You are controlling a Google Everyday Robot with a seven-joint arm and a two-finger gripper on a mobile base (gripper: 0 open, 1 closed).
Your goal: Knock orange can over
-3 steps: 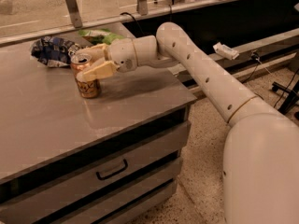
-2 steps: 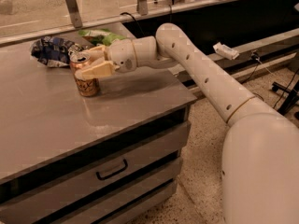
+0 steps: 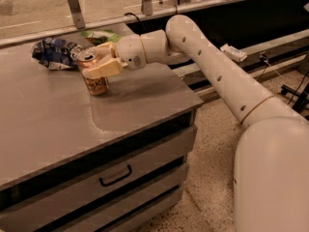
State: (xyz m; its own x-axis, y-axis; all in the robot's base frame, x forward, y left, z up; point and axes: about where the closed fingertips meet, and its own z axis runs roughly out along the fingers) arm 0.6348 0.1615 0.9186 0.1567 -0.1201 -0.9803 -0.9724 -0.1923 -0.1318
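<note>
The orange can stands on the grey table top near its back edge, leaning slightly with its silver top towards the left. My gripper is at the can's upper part and is closed around it. One cream finger lies across the can's front and the other is behind it. The can's top rim shows between them.
A crumpled blue-and-white chip bag lies just left of the can. A green snack bag lies behind the gripper. A railing runs behind the table. The table's right edge drops to a speckled floor; drawers face the front.
The gripper has closed around the can. The gripper stays at the can's top and the can remains on its base, perhaps leaning a touch more.
</note>
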